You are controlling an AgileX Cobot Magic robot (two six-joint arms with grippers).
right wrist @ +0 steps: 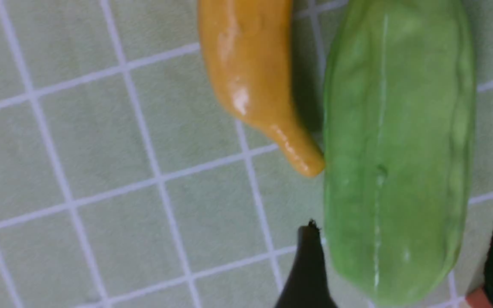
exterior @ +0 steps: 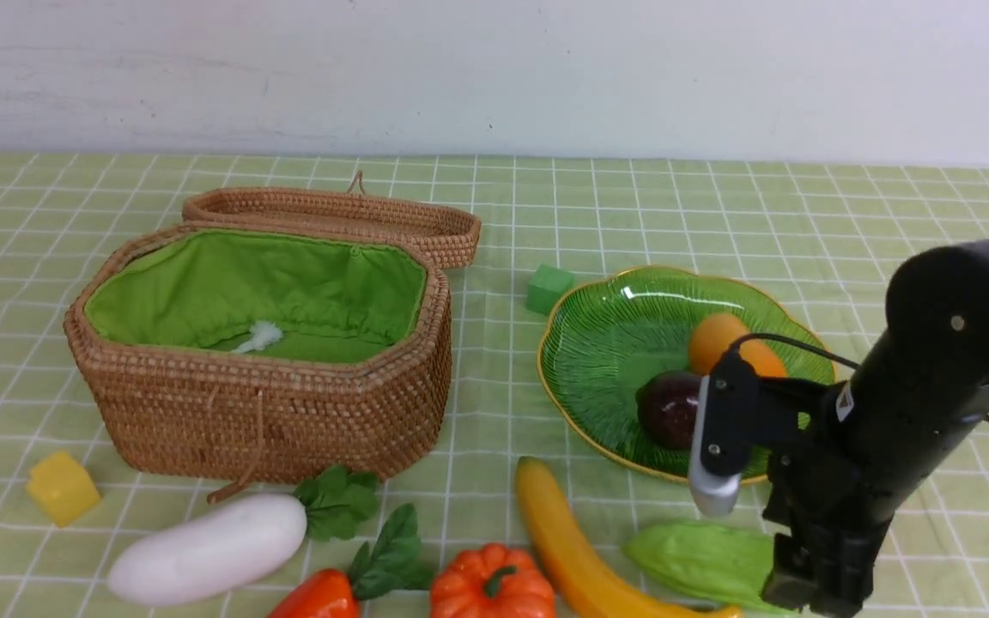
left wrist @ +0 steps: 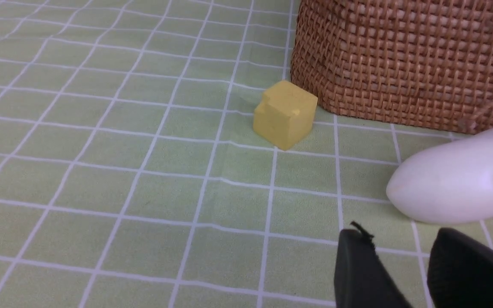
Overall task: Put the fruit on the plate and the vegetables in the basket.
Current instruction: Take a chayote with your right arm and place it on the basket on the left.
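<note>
— While the ribbed green gourd [right wrist: 400, 128] is straddled by the right gripper [right wrist: 407, 224], is anything actually gripped?

— No grip is shown. One dark finger [right wrist: 308, 265] is set just beside one flank and the other stands clear of the opposite flank. The jaws are therefore seen wide apart, with the gourd lying between them on the checked tablecloth [exterior: 718, 206]. The tapered tip of the glossy banana [right wrist: 246, 72] is pressed against the gourd's side.

— And the left gripper [left wrist: 402, 233]?

— Its two black fingers are parted by a narrow gap and nothing is held. The smooth, rounded white radish [left wrist: 456, 184] is seen just beyond them, near a chipped yellow cube [left wrist: 285, 114].

— Where is the fruit found?

— The plump mango [exterior: 722, 339] and the dark, shiny mangosteen [exterior: 670, 408] are laid touching on the scalloped, gold-rimmed glass plate [exterior: 597, 343]. The long curved banana is laid on the cloth, just in front of the plate.

— And the vegetables?

— All are seen outside the coarse woven wicker basket [exterior: 271, 421]. The radish, the leafy carrot [exterior: 318, 598] and the lobed pumpkin [exterior: 490, 584] are lined up before it. Its lid [exterior: 331, 210] is thrown back, so the bright green cloth lining [exterior: 245, 283] is exposed. A green cube [exterior: 549, 287] is set between basket and plate.
</note>
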